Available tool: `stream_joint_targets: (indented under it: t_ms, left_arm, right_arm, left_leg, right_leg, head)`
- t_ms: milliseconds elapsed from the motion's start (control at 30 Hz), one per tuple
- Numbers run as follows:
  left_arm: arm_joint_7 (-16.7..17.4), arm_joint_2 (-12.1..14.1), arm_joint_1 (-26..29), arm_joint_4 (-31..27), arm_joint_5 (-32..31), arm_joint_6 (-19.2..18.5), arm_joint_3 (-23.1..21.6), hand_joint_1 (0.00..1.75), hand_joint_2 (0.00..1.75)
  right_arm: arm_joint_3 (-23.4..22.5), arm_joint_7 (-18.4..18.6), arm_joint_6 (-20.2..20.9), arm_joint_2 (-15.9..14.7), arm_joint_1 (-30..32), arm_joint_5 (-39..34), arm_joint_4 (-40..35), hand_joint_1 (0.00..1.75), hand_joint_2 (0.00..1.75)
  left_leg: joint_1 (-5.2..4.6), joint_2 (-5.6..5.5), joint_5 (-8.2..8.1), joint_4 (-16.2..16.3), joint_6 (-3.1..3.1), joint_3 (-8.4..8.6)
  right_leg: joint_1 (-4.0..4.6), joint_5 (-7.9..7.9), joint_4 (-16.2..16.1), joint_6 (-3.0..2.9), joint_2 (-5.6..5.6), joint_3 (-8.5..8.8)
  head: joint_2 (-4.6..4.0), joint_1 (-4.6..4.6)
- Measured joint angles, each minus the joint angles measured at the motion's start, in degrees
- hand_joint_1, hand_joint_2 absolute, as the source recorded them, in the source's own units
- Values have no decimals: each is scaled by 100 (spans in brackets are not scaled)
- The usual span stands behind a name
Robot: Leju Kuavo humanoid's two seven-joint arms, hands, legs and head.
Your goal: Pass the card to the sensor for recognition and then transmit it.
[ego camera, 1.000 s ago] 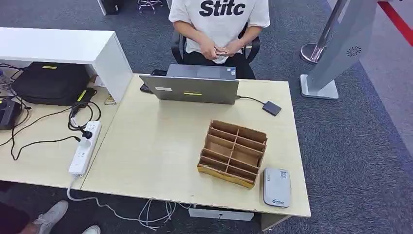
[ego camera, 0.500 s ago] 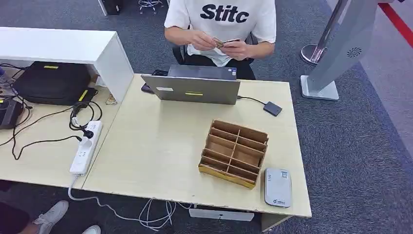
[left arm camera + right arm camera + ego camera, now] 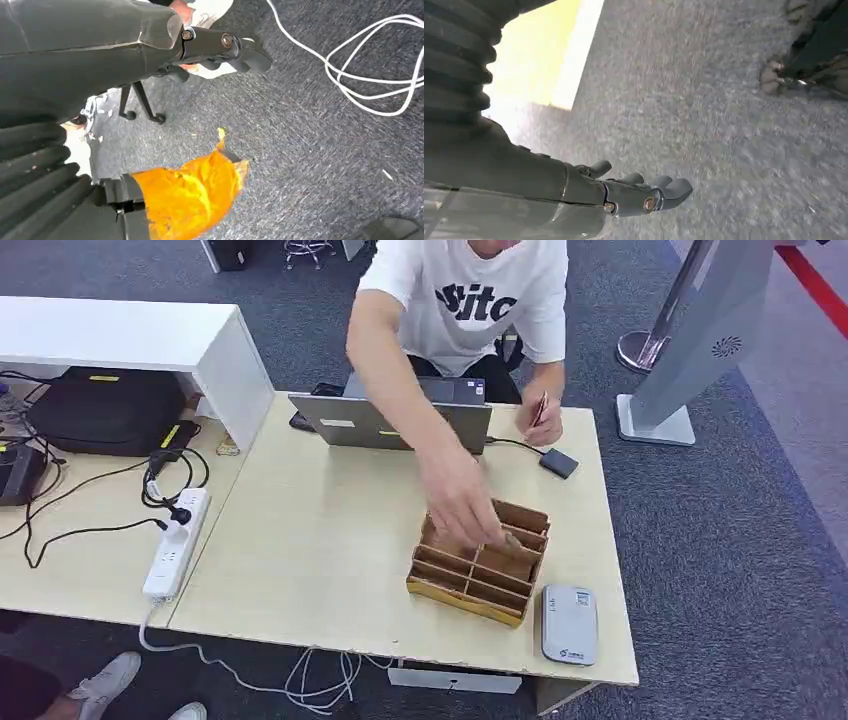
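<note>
Both robot hands are hanging over grey carpet, holding nothing — the left hand (image 3: 220, 47) and the right hand (image 3: 644, 192) with fingers loosely extended and apart. On the table (image 3: 320, 540), a person's hand (image 3: 462, 505) is reaching into the cardboard organizer (image 3: 480, 558), which is sitting just beside the grey sensor (image 3: 569, 624) — their other hand (image 3: 543, 423) is holding a card (image 3: 540, 408) near the laptop (image 3: 400, 420).

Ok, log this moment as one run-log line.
left hand: idle, low | right hand: idle, low | person's hand: reaching into cardboard organizer
</note>
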Motion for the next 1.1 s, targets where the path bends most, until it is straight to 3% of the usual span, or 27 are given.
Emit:
stream_joint_targets:
  t_ms: [67,100,267,300,700,733,800,833,867,900,1100]
  left_arm:
    - [0,4,1,0,2,0,0,0,175]
    - [0,9,1,0,2,0,0,0,0]
    - [-155,22,2,0,0,26,0,0,0]
    - [-183,22,2,0,0,17,0,0,175]
    - [-173,17,-3,0,0,-7,-247,0,175]
    - [-173,17,-3,0,0,-7,-258,0,0]
    - [-175,17,-3,0,0,-7,-275,0,0]
    - [-190,20,-3,0,0,-7,-278,0,175]
    - [-201,17,-3,0,0,-9,-282,0,175]
    - [-231,17,-3,0,0,-15,-291,0,175]
    - [-260,17,-11,0,0,-100,-402,0,175]
  right_arm:
    - [15,-117,-132,11,-1,75,4,0,175]
    - [39,-143,-162,15,-2,94,7,0,175]
    - [55,-125,-188,39,1,138,9,0,175]
    - [55,-103,-188,41,3,138,11,0,175]
    - [55,54,-188,46,3,177,17,0,175]
    - [55,52,-188,46,4,179,17,0,175]
    - [55,32,-188,46,4,186,17,0,175]
    - [55,15,-188,46,4,188,17,0,175]
    - [55,6,-188,46,4,195,17,0,175]
    - [55,-1,-188,46,4,219,17,0,0]
    - [55,-25,-162,46,4,225,20,0,0]
  left_leg:
    - [-1,-1,0,0,0,0]
    - [-1,-1,0,0,0,0]
    - [-1,-1,0,1,0,0]
    - [-1,-1,0,1,0,0]
    - [0,-1,0,0,0,2]
    - [0,-1,0,0,0,2]
    - [-1,-1,0,1,0,2]
    - [-1,-1,0,0,0,2]
    - [-1,-1,0,1,0,2]
    - [-1,-1,0,1,0,2]
    - [-1,0,0,1,0,2]
  right_leg:
    - [0,0,0,0,-1,1]
    - [0,0,0,0,-2,1]
    - [-1,0,0,0,-1,1]
    - [-1,0,0,0,-1,1]
    - [-1,0,0,0,0,1]
    - [-1,0,0,0,0,1]
    - [-1,0,0,0,0,1]
    - [-1,0,0,0,0,1]
    - [-1,0,0,0,0,1]
    - [-1,0,0,0,0,1]
    - [-1,0,0,0,0,1]
  head:
    - [0,0]
    - [0,0]
    - [0,-2]
    - [0,0]
    - [0,0]
    - [0,0]
    - [0,0]
    - [0,0]
    - [0,0]
    - [0,0]
    - [0,0]
